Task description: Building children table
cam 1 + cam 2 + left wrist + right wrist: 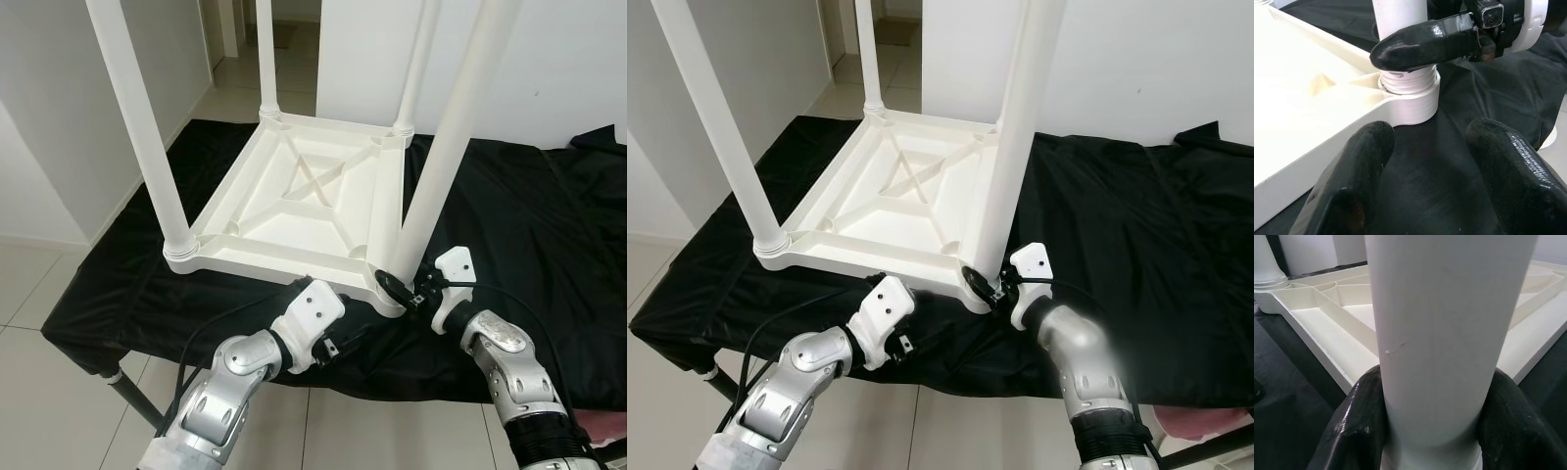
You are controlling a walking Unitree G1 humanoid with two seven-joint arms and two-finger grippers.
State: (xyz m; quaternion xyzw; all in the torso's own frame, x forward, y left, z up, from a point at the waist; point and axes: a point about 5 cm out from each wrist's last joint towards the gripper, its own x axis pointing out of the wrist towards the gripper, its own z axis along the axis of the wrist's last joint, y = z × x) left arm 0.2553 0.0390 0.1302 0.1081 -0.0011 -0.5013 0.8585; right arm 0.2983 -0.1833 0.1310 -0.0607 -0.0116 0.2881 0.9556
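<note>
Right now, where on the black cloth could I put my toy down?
Bare black cloth lies right of the upturned white plastic table, up to the wall. The near corner is crowded: the right gripper clamps the white table leg there, with the left gripper beside it.

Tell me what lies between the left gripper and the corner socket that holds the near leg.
Bare black cloth, as the left wrist view shows. The left gripper hangs open short of the socket, where the right gripper clasps the leg.
</note>
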